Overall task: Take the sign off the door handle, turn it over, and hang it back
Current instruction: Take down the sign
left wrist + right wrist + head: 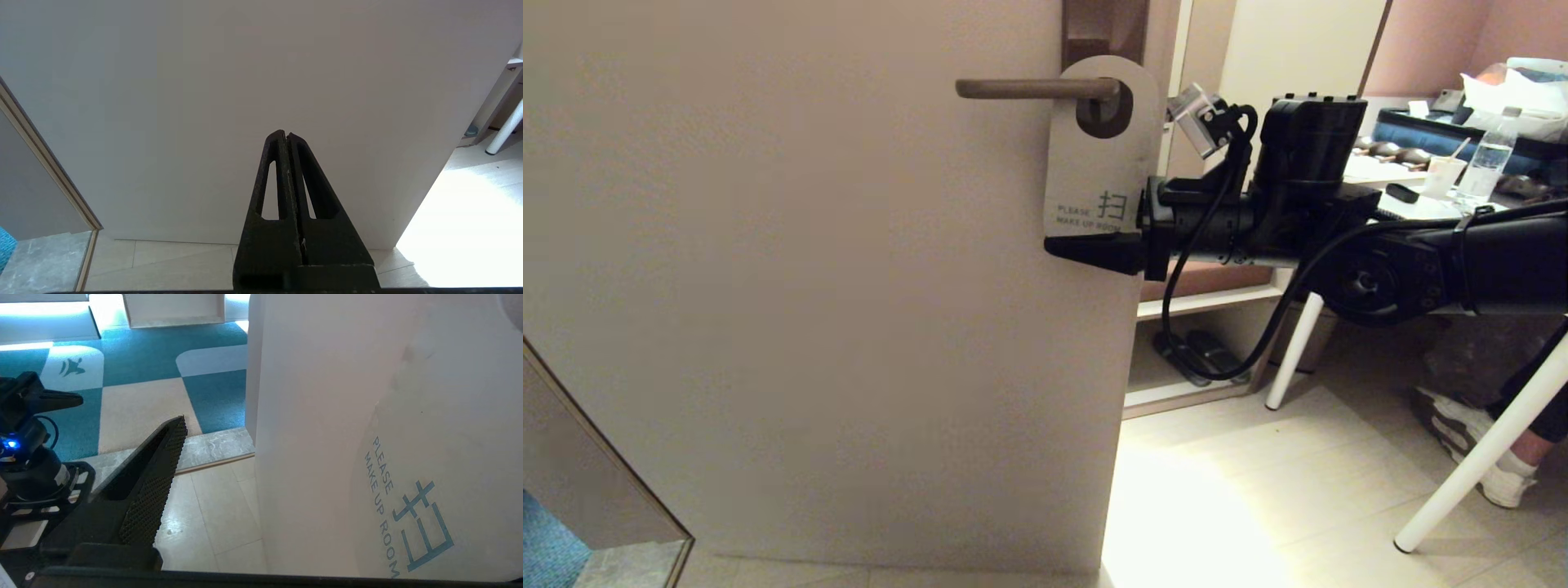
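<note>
White-side-out, the sign [1098,155] is hung by its oval hole on the door handle [1033,88], flat against the door [809,286]. Its lower edge is met by the right gripper [1094,249], jaws spread apart, one finger [151,486] held clear of the card. The left gripper [286,136] is seen pressed closed, empty, facing the door.
</note>
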